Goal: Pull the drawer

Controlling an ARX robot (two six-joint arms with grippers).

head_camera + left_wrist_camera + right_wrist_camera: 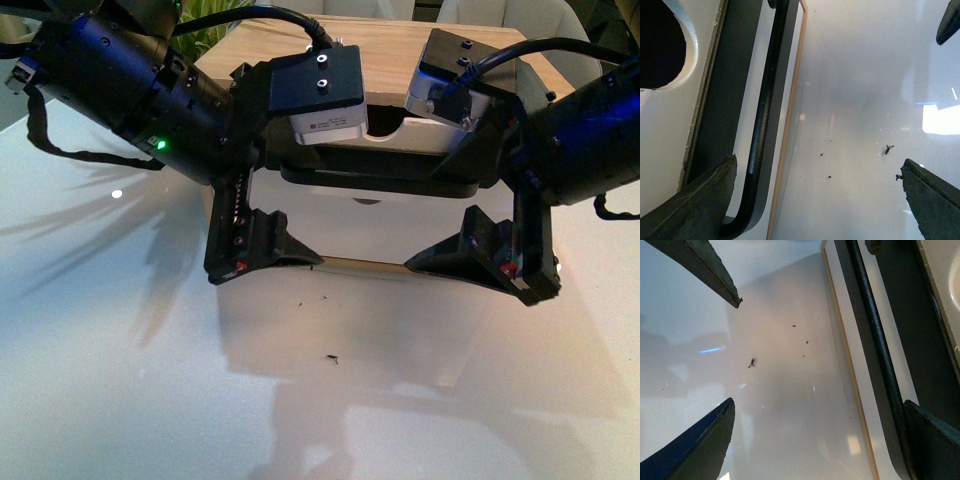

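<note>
The drawer [372,208] faces me with a white front under a light-wood top. Its black bar handle [762,125] [875,340] runs along a black oval recess [380,182], below a half-round notch [386,122] [660,45]. My left gripper [262,250] [818,162] is open at the handle's left end; one finger [705,200] sits in the recess beside the bar's bend, the other [932,195] hangs over the table. My right gripper [485,258] [820,404] is open at the right end, one finger [935,440] close against the bar. Neither holds anything.
A glossy white table [150,380] spreads in front of the drawer, with a few dark specks [331,358] on it. A thin wood-coloured strip [362,264] runs along the drawer's lower edge. Green leaves [215,12] show behind the cabinet top.
</note>
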